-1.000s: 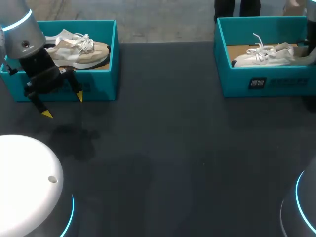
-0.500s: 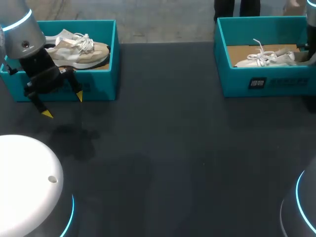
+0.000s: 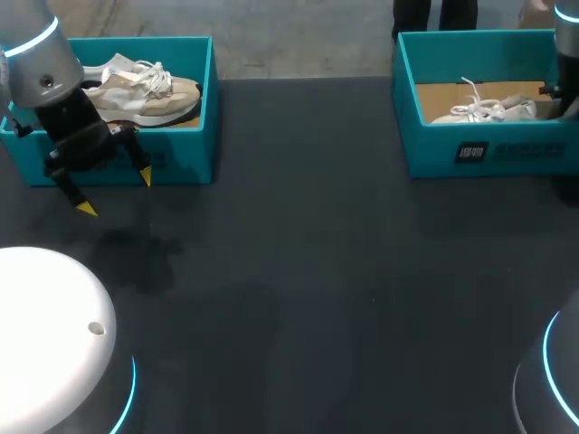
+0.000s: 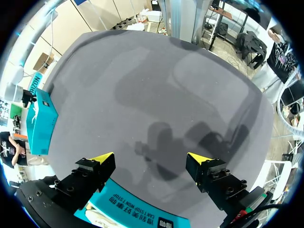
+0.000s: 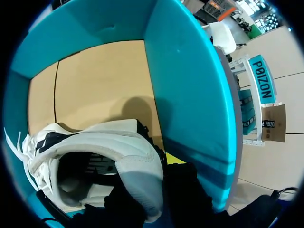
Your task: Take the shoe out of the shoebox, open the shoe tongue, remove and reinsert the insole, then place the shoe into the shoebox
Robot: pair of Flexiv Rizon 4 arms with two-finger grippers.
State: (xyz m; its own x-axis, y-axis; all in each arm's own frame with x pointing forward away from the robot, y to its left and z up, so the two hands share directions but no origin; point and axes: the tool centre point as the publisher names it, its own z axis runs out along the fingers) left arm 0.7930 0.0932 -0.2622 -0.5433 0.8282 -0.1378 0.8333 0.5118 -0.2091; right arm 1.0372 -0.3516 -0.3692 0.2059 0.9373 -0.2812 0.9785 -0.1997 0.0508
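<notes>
**Heel to the right arm, toe toward the table's middle**

The white lace-up shoe (image 3: 484, 110) lies in the teal cardboard shoebox (image 3: 493, 155) at the far right of the dark table (image 3: 317, 271). Its sole rests on the brown cardboard floor. Its long axis runs across the box, with the toe pointing toward the middle of the table and the heel at the end where my right arm comes in.

In the right wrist view the right gripper (image 5: 154, 190) straddles the heel collar. One finger goes down inside the shoe's opening. The other is outside, wedged between the heel and the box wall (only that outer yellow tip shows). The gap between them looks no wider than the padded heel, so I judge the gripper closed on the shoe. The rest of the shoe stretches off to the left of the fingers.

This arm has been lowering the shoe into the box and is soon to let go of it.

The left gripper (image 3: 116, 193) is well apart and holds nothing. Its fingers are spread wide above the table, just in front of a second teal shoebox (image 3: 185, 154) that holds a beige and white shoe (image 3: 149, 92).
</notes>
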